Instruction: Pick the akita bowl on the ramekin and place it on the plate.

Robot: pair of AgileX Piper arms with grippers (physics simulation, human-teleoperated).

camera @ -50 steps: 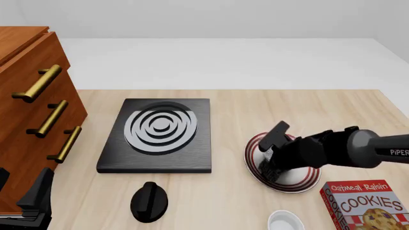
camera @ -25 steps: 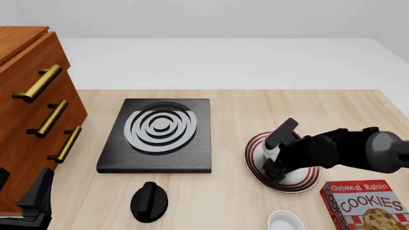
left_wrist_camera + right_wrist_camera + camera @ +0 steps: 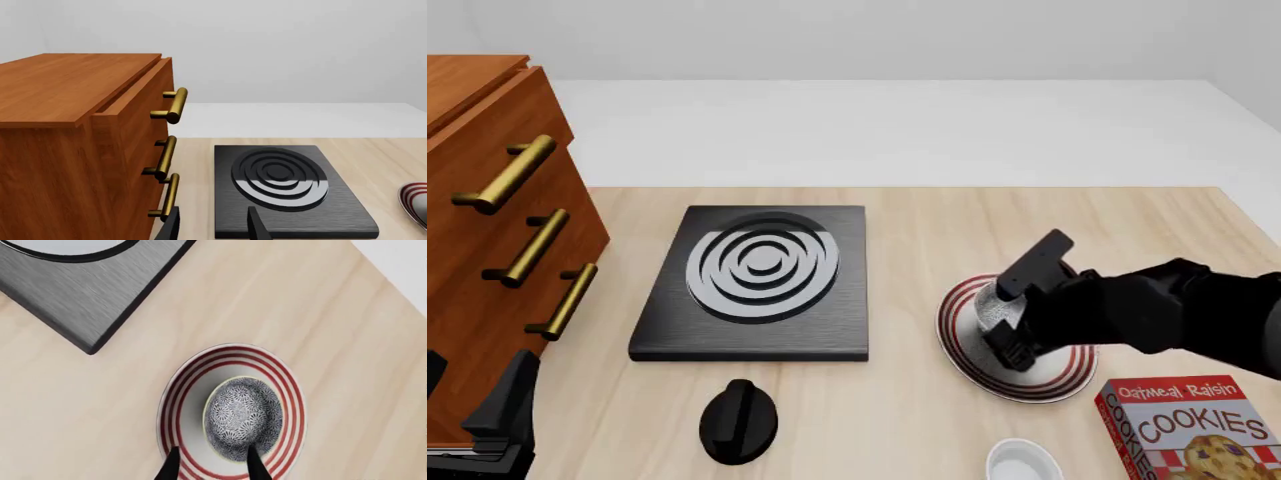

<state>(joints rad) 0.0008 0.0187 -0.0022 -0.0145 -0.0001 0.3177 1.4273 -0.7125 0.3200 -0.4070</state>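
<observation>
On plate [image 3: 175, 405]: akita bowl [image 3: 241, 418]; wood table [image 3: 80, 405] beneath.

Pale wall, wooden table [image 3: 908, 215] — brass-handled wooden drawers [image 3: 487, 240]

Right arm is covering most of the akita bowl [image 3: 998, 313] and part of the plate [image 3: 964, 350] in front view; right gripper [image 3: 212, 462] is showing only fingertips, cut by the frame edge. Ramekin [image 3: 1021, 465] and cookies box [image 3: 1188, 428], both nearer than that gripper, are getting clipped by the frame bottom. Left gripper [image 3: 212, 225] is likewise cut off, plate sliver [image 3: 415, 202] clipped beyond it. Drawer cabinet [image 3: 494, 250] is running off frame
</observation>
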